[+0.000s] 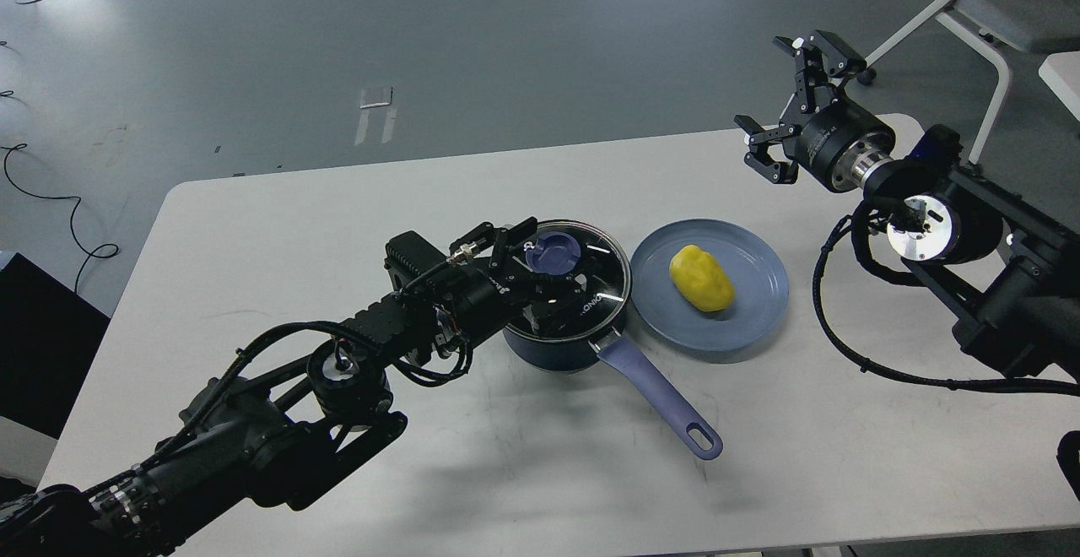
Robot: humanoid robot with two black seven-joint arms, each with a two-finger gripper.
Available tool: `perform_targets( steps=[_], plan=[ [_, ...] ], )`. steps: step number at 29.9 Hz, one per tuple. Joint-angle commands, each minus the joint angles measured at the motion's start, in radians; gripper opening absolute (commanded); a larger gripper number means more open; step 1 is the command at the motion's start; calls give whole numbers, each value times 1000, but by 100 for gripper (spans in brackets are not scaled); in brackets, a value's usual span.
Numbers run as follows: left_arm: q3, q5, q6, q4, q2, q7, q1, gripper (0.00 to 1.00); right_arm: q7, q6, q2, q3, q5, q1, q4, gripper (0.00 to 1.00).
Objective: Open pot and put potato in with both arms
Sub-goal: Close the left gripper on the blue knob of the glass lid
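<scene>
White table (278, 228) is seen w/ pot (557, 346) near centre, glass lid (603, 274) on, lavender handle pointed toward the near edge. Blue-grey plate (759, 287) is set just right of pot; potato (701, 278) is lying on it. Left gripper (553, 274) is placed over the lid at its blue knob (553, 251); finger state can't be told. Right gripper (780, 110) is held above table's far right, fingers apart, nothing held.

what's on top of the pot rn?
A glass lid with a lavender-blue knob sits on the pot. The left tool is over it at the knob. The pot's inside is mostly hidden by the tool and glare.
</scene>
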Motion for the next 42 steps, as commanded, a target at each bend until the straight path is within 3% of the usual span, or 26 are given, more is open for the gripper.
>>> perform_targets(
  steps=[1, 21, 27, 29, 38, 42],
  plan=[
    [1, 0, 0, 3, -7, 1, 4, 98, -1, 0, 0, 1, 0, 0, -7, 100],
    [2, 0, 9, 51, -31, 0, 2, 97, 1, 2, 0, 1, 0, 2, -21, 100],
    [1, 0, 9, 68, -33, 0, 2, 89, 1, 2, 0, -1, 0, 2, -21, 100],
    [1, 0, 9, 74, -34, 0, 2, 77, 1, 2, 0, -1, 0, 2, -23, 100],
    [1, 0, 9, 74, -31, 0, 1, 41, 1, 3, 0, -2, 0, 3, -43, 100],
    [1, 0, 9, 74, -30, 0, 1, 38, 1, 3, 0, -4, 0, 2, -43, 100]
  ],
)
